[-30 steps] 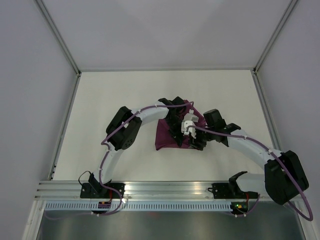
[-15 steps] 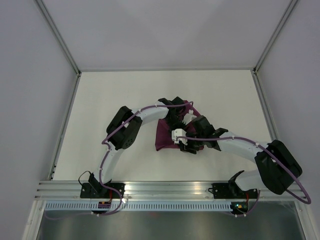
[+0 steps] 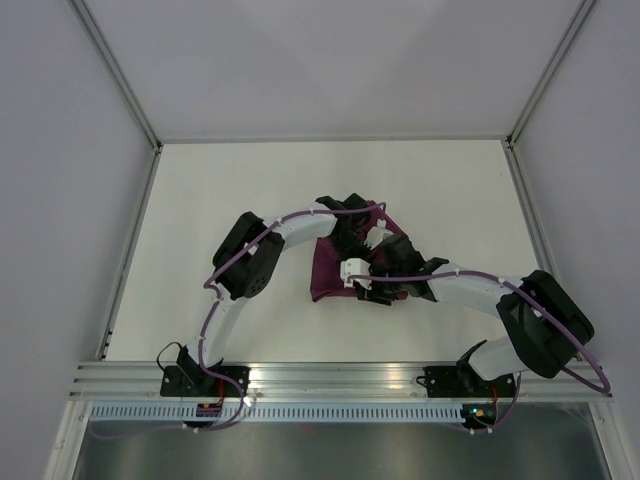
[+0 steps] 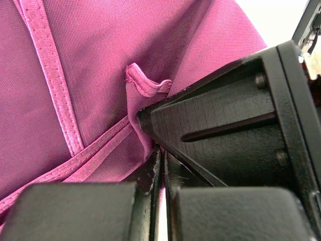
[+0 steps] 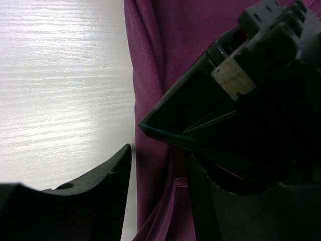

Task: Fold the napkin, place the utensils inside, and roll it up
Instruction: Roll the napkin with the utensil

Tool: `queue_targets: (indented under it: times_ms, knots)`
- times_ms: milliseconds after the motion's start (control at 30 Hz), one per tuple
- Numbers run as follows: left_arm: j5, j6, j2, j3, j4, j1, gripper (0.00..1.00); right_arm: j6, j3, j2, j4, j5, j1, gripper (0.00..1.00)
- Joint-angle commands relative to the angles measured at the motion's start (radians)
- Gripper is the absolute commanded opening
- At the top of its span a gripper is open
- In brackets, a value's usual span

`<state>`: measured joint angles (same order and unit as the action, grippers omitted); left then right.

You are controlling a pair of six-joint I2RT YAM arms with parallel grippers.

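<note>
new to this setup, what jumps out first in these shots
A crumpled plum-purple napkin sits in the middle of the white table. The left gripper is shut, pinching a hemmed fold of it, while the right gripper stands open astride its edge, close beside the left one.

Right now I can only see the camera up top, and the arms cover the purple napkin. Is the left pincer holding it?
Observer: Yes. The left wrist view shows the left pincer shut on a fold of the napkin.
Operator: Which bit of it?
Observer: A hemmed bit. A small stitched flap pokes up just beyond the tips.
Operator: And the right pincer?
Observer: Its own wrist view shows the right pincer open. It straddles the napkin's edge, with one finger on the white table's side of that edge.
</note>
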<state>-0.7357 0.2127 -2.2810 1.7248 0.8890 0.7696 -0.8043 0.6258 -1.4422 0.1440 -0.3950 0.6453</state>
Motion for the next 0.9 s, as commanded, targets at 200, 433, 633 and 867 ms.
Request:
queue_targets:
  times_ms: [200, 433, 633, 867]
  knots:
    - [0.013, -0.015, -0.038, 0.019, 0.024, -0.007, 0.05, -0.024, -0.020, -0.037, -0.026, 0.025, 0.008, 0.33]
    - [-0.039, -0.018, -0.025, 0.028, 0.024, -0.023, 0.25, -0.053, -0.017, -0.043, 0.023, 0.031, 0.008, 0.09]
    - [-0.139, -0.042, 0.018, 0.035, 0.001, -0.064, 0.37, -0.070, 0.014, -0.063, 0.092, -0.024, -0.006, 0.03]
    - [-0.163, -0.177, 0.084, -0.023, -0.122, -0.147, 0.36, -0.127, 0.109, -0.148, 0.252, -0.158, -0.071, 0.01]
